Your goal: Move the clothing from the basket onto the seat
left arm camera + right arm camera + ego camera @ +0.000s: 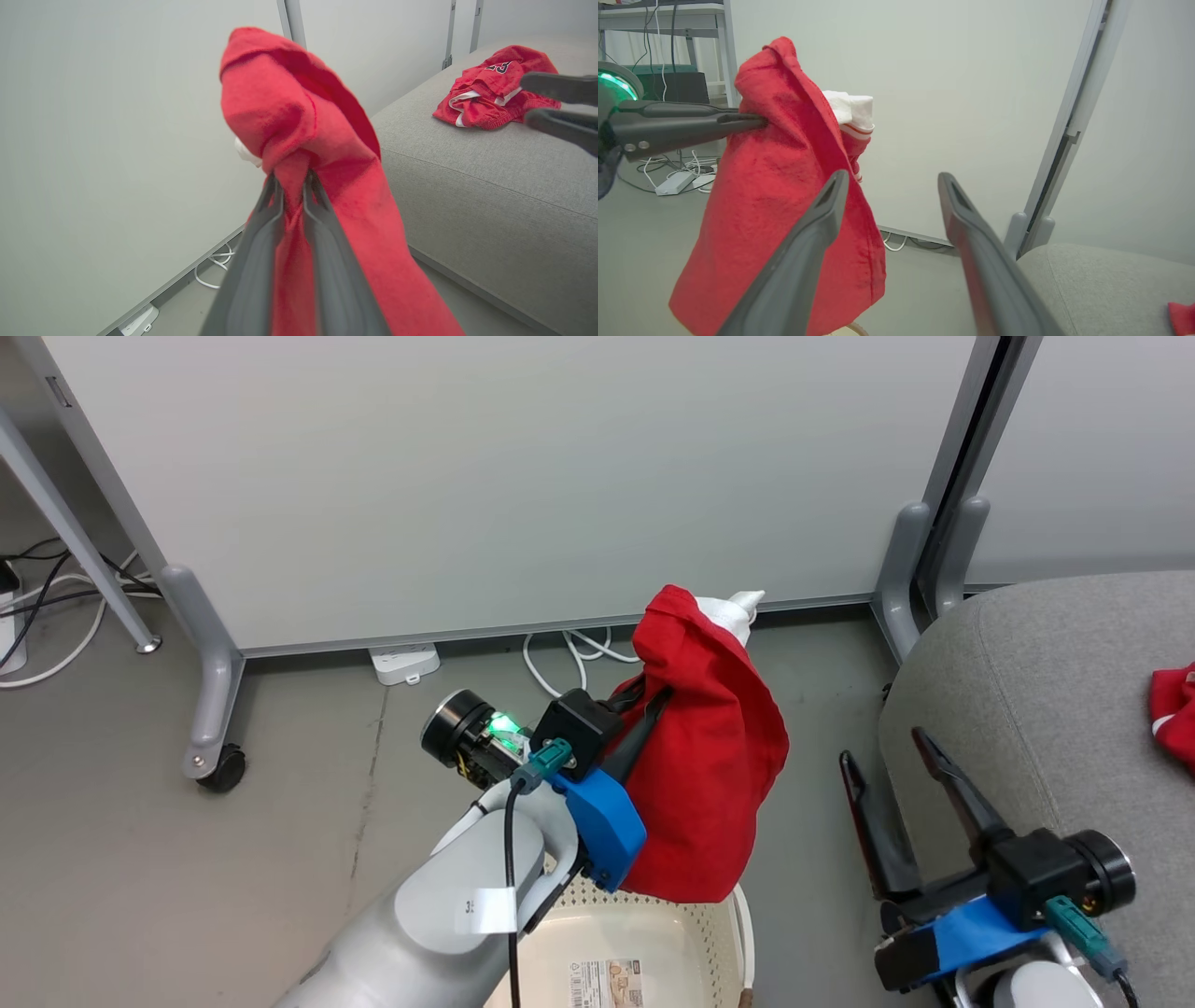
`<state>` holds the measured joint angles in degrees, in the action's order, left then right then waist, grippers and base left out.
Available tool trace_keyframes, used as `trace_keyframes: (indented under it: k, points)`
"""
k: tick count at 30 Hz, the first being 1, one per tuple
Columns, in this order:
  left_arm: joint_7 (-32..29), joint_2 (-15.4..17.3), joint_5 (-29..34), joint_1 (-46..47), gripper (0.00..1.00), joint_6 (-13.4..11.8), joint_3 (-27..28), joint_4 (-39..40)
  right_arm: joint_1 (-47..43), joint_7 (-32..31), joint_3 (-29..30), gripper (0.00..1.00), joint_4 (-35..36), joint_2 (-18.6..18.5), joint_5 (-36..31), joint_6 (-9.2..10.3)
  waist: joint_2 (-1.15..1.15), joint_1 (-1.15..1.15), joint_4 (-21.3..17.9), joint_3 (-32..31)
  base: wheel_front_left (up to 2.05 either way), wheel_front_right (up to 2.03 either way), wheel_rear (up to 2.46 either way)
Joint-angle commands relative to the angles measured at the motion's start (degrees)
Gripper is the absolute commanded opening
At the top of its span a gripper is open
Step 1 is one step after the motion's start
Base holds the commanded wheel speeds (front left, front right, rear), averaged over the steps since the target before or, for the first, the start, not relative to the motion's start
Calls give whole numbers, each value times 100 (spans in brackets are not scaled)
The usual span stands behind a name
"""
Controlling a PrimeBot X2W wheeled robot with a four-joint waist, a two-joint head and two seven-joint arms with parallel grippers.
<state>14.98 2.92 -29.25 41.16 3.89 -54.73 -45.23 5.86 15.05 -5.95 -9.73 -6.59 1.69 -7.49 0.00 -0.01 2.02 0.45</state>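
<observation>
A soft bright red fabric garment with white trim (709, 784) hangs above the cream-white perforated plastic basket (653, 933), pinched in the closed fingers of the left gripper (290, 179). Another number-printed red garment (490, 93) lies on the large grey upholstered seat (1046, 709), away from its rounded corner, where the right gripper (882, 747) hovers open-fingered.
</observation>
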Motion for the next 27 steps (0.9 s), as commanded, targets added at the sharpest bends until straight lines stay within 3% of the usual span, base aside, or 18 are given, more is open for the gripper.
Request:
trace_keyframes:
  k: [1,11,27]
  points:
    - [30,-2,20,14,0,4,9,31,119,20,-85,100,-18,-49,28,-1,0,1,6,18,0,0,0]
    - [30,-3,38,206,0,-20,-100,185,1012,20,-1020,100,-303,-219,91,-1,0,1,143,327,0,0,0]
    - [30,-3,-98,522,0,-137,-529,624,1915,20,-1600,100,-1619,-278,111,-1,0,1,351,646,0,0,0]
